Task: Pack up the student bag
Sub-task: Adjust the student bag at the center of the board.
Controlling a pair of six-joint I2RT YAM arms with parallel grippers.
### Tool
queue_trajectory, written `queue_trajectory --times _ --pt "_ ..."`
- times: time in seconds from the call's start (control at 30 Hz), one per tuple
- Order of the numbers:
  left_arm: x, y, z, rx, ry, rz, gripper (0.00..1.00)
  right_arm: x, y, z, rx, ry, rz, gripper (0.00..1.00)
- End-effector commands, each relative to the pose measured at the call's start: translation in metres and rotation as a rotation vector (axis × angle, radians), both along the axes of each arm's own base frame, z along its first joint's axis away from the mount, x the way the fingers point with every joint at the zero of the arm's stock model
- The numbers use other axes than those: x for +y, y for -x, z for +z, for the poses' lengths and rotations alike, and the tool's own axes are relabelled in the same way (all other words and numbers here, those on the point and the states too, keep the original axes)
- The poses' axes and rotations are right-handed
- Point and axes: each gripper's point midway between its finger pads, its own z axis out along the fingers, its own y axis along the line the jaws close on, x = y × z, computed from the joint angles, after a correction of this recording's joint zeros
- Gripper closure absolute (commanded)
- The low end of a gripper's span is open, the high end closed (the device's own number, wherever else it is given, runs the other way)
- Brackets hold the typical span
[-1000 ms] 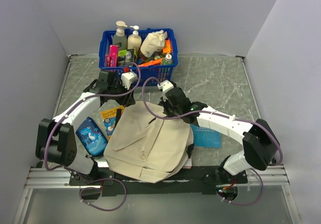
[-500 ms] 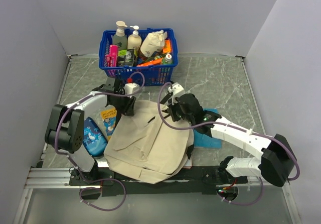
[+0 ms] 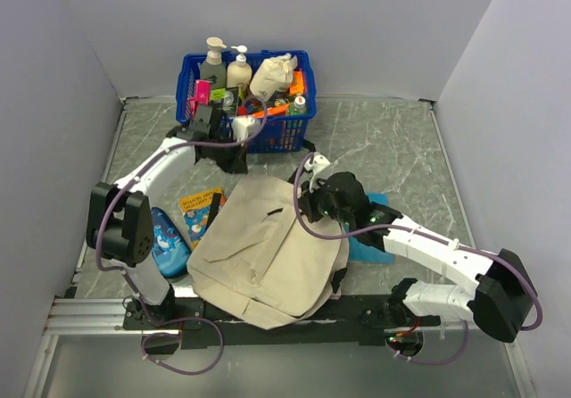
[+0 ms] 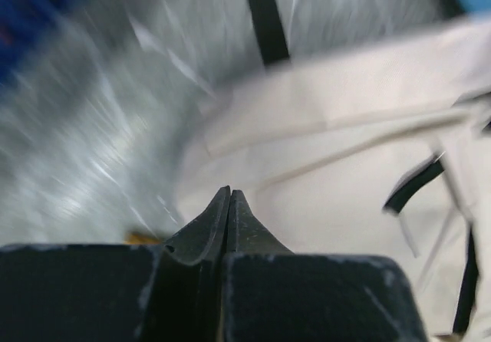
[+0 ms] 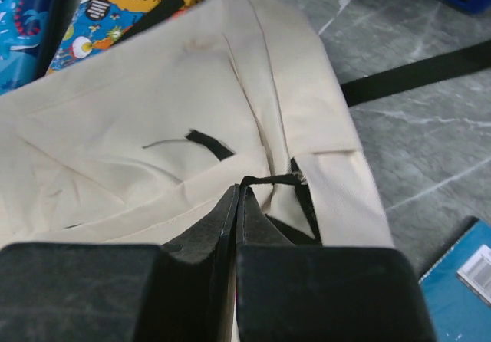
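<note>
The beige student bag lies flat in the middle of the table, front pocket up. It fills the right wrist view and shows blurred in the left wrist view. My right gripper is at the bag's far right corner, jaws together on a thin black zipper pull cord beside the dark opening; the gripper holds it just above the fabric. My left gripper is shut and empty, raised near the basket's front, apart from the bag.
A blue basket full of bottles and packets stands at the back. A yellow-and-blue book and a shark-print pencil case lie left of the bag. A blue notebook lies right of it. A black strap trails over the marble.
My left gripper has left the bag's top left edge and swung back up to the basket's front. My right arm has drawn right and nearer, and the bag has shifted slightly with it.
</note>
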Motion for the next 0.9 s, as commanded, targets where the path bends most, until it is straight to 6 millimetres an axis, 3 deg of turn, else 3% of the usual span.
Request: queue_trajectory --times 0.0,0.17,0.2,0.27,0.4,0.53,0.63,0.77,0.87 --pt "-0.025 -0.009 0.058 -0.146 0.039 -0.118 0.99 0.028 -0.012 0.049 -0.099 -0.093 0.08 1.0" --pt "-0.039 -0.011 0.025 -0.107 -0.016 -0.184 0.99 0.043 -0.027 0.028 -0.067 -0.006 0.105 0.91" --pt "-0.04 -0.01 0.02 -0.093 -0.016 -0.186 0.99 0.046 -0.028 0.022 -0.05 0.01 0.115 0.69" --pt "-0.042 -0.007 0.016 -0.076 0.0 -0.192 0.99 0.043 -0.03 0.015 -0.031 0.039 0.105 0.49" --pt "-0.038 0.007 0.003 -0.047 0.0 -0.19 0.99 0.029 -0.027 0.018 -0.061 0.06 0.074 0.35" --pt "-0.037 0.015 0.0 -0.027 0.012 -0.184 0.99 0.013 -0.021 0.033 -0.13 0.085 0.072 0.35" --pt "-0.037 0.02 0.003 -0.022 0.024 -0.185 0.99 0.001 -0.014 0.04 -0.187 0.11 0.093 0.45" --pt "-0.033 0.03 0.004 -0.02 0.029 -0.178 0.99 -0.005 0.01 0.02 -0.196 0.202 0.261 0.51" --pt "-0.025 0.042 -0.005 -0.007 0.024 -0.169 0.99 -0.003 0.017 0.003 -0.188 0.262 0.352 0.52"
